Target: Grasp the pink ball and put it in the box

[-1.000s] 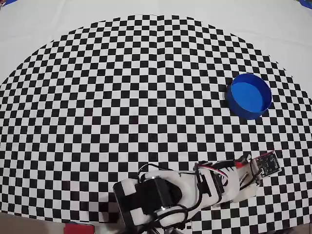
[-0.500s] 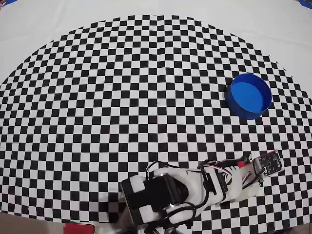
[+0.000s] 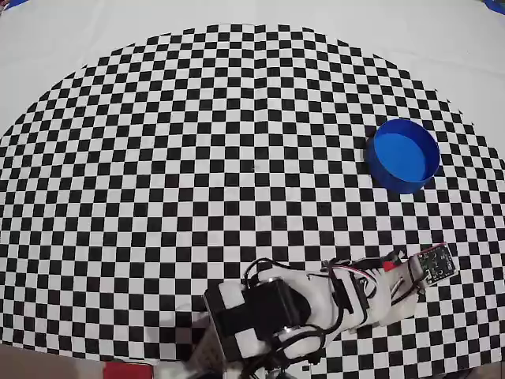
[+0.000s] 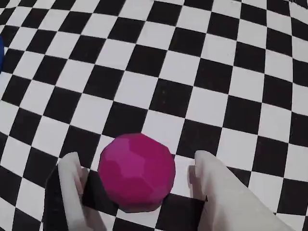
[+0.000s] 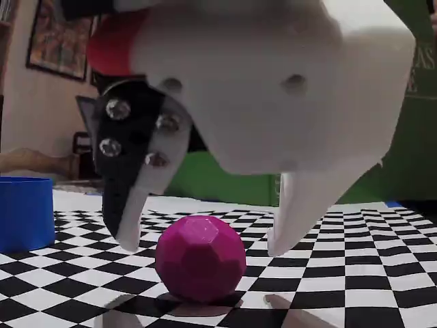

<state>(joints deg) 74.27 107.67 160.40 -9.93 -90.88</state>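
Gripper (image 5: 201, 242) open astride pink ball (image 5: 200, 257), seemingly not touching; box (image 3: 404, 155) apart

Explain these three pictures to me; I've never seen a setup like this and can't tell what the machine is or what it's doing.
It is a small robot arm on a table covered with a checkered cloth. At its end is a gripper with two fingers.

The overhead view looks straight down: the arm sits at the bottom edge and a round blue box stands to the upper right. The ball is hidden under the arm there.

The wrist view comes from a camera riding on the arm, looking down past the fingers at a pink ball.

The fixed view sits low on the table, facing the gripper.

In both close views the open fingers stand either side of the ball, which rests on the cloth. Nothing is held yet.
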